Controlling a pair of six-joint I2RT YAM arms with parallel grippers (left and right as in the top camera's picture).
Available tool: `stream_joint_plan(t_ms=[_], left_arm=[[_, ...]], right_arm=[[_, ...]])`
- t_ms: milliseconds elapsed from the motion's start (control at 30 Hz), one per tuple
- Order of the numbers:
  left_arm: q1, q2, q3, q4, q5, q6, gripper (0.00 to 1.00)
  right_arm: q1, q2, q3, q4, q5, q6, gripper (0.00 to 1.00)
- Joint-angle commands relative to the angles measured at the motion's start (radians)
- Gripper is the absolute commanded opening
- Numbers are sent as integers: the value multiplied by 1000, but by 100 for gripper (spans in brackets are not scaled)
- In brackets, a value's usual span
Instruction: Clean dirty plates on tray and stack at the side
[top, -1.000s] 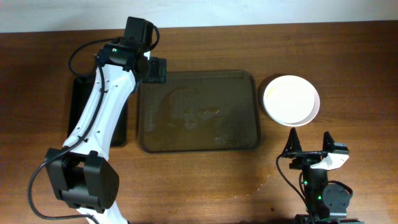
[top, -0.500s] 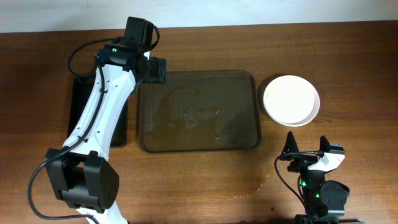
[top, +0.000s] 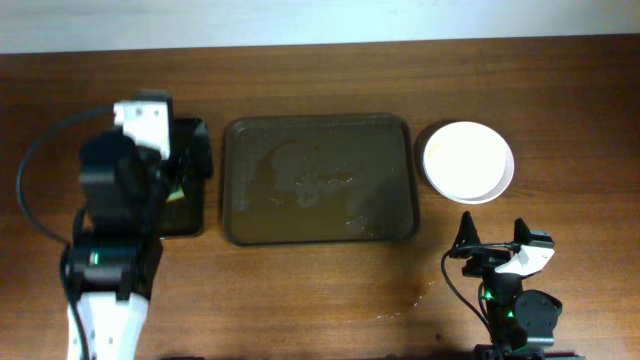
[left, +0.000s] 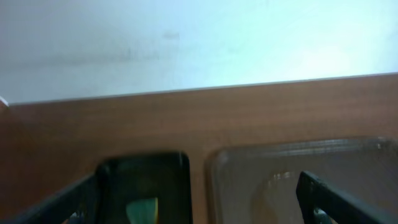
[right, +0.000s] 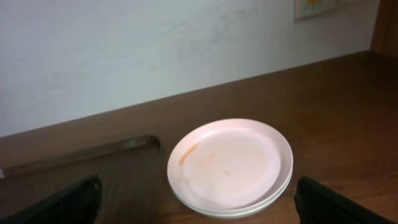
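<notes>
Left arm (top: 120, 185) drawn back — off tray (top: 385, 150), over black tray (top: 194, 215)

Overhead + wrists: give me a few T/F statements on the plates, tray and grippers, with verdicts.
1. The plates are stacked on the table, right of the tray. True.
2. A plate lies in the tray. False: the tray holds no plate.
3. The right gripper is shut on a plate. False: it is open and holds nothing, apart from the stack.
4. The top plate shows a faint orange smear. True, in the right wrist view.
5. The left gripper hangs over the plate stack. False: it is at the far left, by the small black tray, jaws open.
</notes>
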Motion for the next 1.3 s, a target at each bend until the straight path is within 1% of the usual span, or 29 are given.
stream_joint_plan(t_ms=[0,67,100,200,267,300,400,433,1267], left_arm=[[70,-358,-354,185,34,23,99],[82,-560,-541,285,39,56,99],[82,-707,-665,356,39,76,99],[82,-904,-829,394,56,122,99],[82,-996,-912,393,137,248,99],[83,-1024,-946,393,138,269,99],[89,-1038,-1018,387,139,306,99],[94,-1038,-1017,317,138,307,99],[91,-1036,-1017,314,131,306,99]], right_arm=[[6,-8,-6,-4,-8,-7,98],[6,-8,-6,-4,-8,-7,98],[6,-8,-6,-4,-8,-7,98],[6,-8,-6,-4,-8,-7,98],[6,-8,-6,-4,-8,-7,98],[6,-8,-6,-4,-8,-7,98],[6,-8,-6,-4,-8,-7,98],[6,-8,-6,-4,-8,-7,98],[6,-8,-6,-4,-8,-7,98]])
